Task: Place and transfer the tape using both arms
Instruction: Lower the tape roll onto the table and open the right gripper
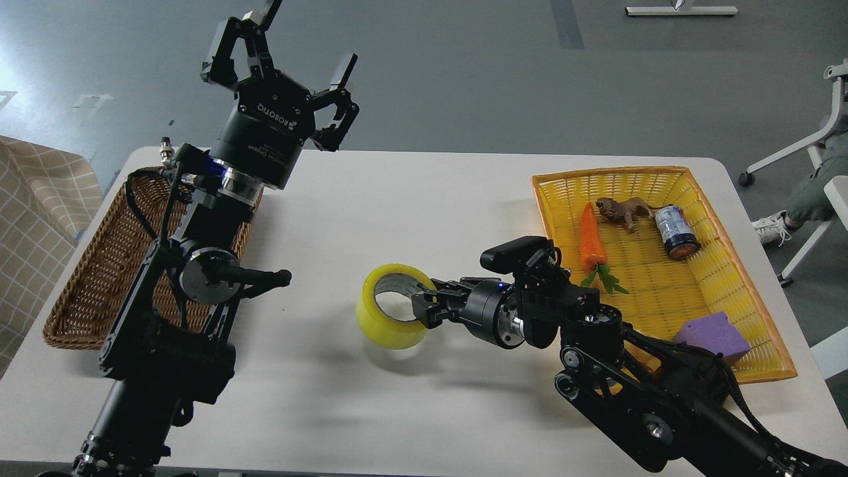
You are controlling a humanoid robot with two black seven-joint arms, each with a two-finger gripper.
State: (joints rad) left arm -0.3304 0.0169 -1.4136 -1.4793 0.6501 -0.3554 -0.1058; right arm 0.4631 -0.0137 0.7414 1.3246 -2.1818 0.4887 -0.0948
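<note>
The yellow tape roll [387,324] with a grey-white core is at the middle of the white table [411,199], tilted, its lower edge at or just above the surface. My right gripper [424,306] is shut on the roll's right wall, one finger inside the core. My left gripper [278,63] is open and empty, raised high above the table's back left, fingers spread and pointing up.
A brown wicker basket [86,278] lies at the left, partly behind my left arm. A yellow tray [755,291] at the right holds a carrot [591,242], a toy animal [623,211], a can [677,230] and a purple block [712,336].
</note>
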